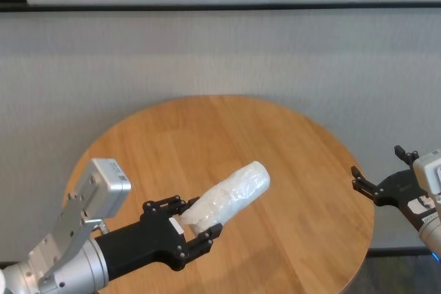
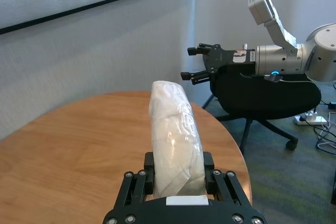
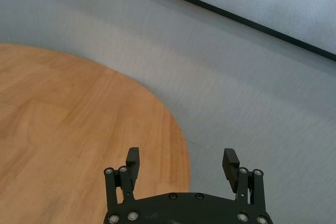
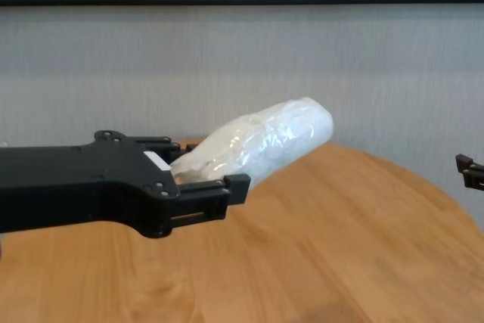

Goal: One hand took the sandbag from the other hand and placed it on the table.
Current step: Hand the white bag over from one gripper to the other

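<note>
Above the near left part of the table [image 1: 275, 170], the left gripper [image 1: 185, 228] is clenched around one end of the sandbag [image 1: 231, 196], which sticks out from between its fingers toward the middle of the tabletop and tilts upward, clear of the wood. In the chest view the pouch plainly hangs in the air — nothing of it touches the planks.

Off the right edge of the table, the right gripper [image 1: 375, 187] waits with its fingers spread wide and nothing between them; its own wrist view shows the two tips well apart over the table's rim. It is well apart from the sandbag, with bare tabletop between the two.

By my reading the task is at an early stage: the bag is held up and offered, but the handover has not begun. What is left is nearly everything — the right gripper must come across, close on the free end, the left must let go, and the bag must then be set down on the table.
</note>
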You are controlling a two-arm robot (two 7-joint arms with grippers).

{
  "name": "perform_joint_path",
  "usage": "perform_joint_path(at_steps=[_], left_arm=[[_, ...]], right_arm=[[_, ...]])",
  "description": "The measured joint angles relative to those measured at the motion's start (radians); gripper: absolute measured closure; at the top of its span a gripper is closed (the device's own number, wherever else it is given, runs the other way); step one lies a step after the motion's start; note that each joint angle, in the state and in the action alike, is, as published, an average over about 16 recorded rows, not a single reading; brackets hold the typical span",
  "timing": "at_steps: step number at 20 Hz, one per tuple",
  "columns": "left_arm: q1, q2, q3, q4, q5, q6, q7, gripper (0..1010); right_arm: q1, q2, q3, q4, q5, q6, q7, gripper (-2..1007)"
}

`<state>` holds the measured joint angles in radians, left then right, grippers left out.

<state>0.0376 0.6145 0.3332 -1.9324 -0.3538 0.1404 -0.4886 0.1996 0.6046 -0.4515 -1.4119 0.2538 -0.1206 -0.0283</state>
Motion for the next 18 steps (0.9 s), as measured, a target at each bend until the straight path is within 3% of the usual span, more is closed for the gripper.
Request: perform_joint_path(at_steps=[10,14,18], left_arm=[[-0.016,0.008,0.018,0.018,0.010,0.003,0.009,452],[-0.016,0.008,0.018,0.018,0.011,0.004,0.008,452],[-0.015,0.007,0.016,0.018,0.009,0.004,0.006,452]], right_arm=[[0.000,0.007,-0.003,-0.006,-0.006,0.001,0.013,5],[-0.002,0.048,-0.014,-0.041,-0.027,0.007,0.061,5],[-0.006,0.112,-0.030,-0.096,-0.062,0.018,0.127,4]])
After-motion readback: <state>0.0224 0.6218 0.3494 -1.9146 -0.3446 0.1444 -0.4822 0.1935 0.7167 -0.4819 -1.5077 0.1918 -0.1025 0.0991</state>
